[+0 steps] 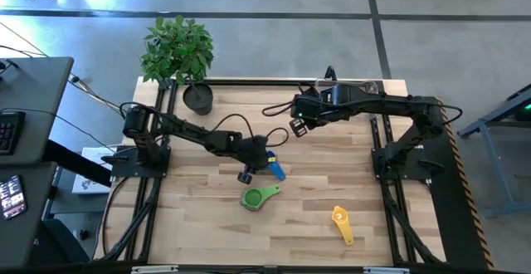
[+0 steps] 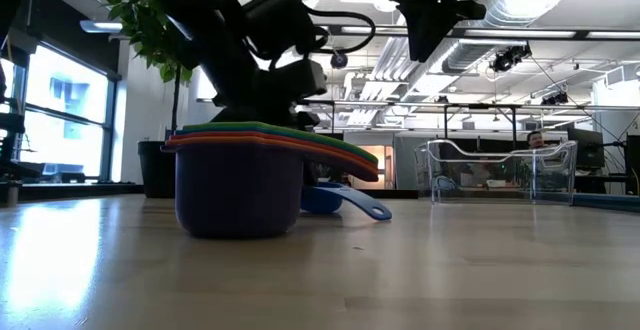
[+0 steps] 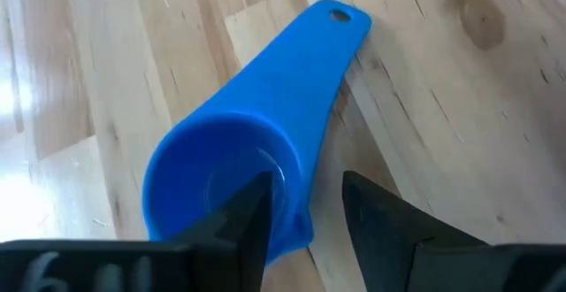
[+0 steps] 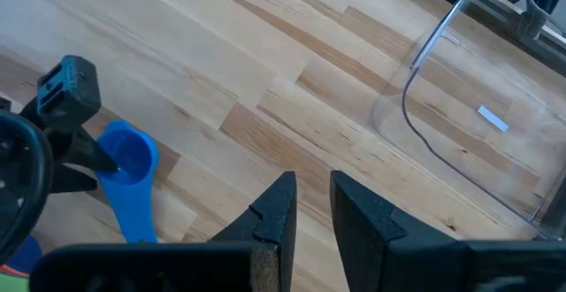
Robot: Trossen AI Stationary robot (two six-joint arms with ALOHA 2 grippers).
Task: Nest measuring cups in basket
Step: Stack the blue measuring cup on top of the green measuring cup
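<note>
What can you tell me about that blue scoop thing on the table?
The blue measuring cup looks like smooth, glossy plastic: a small round bowl with a flat tapering handle ending in a hanging hole. It lies on the wooden table near its middle, beside the nested stack of cups. The left gripper straddles the bowl's rim, one finger inside and one outside, and the gap between them looks narrow.

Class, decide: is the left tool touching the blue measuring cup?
Not touching. The left wrist view shows one finger of the left tool inside the blue measuring cup, clear of its rim.

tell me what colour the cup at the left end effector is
Blue: the measuring cup at the left end effector, clearest in the left wrist view.
</note>
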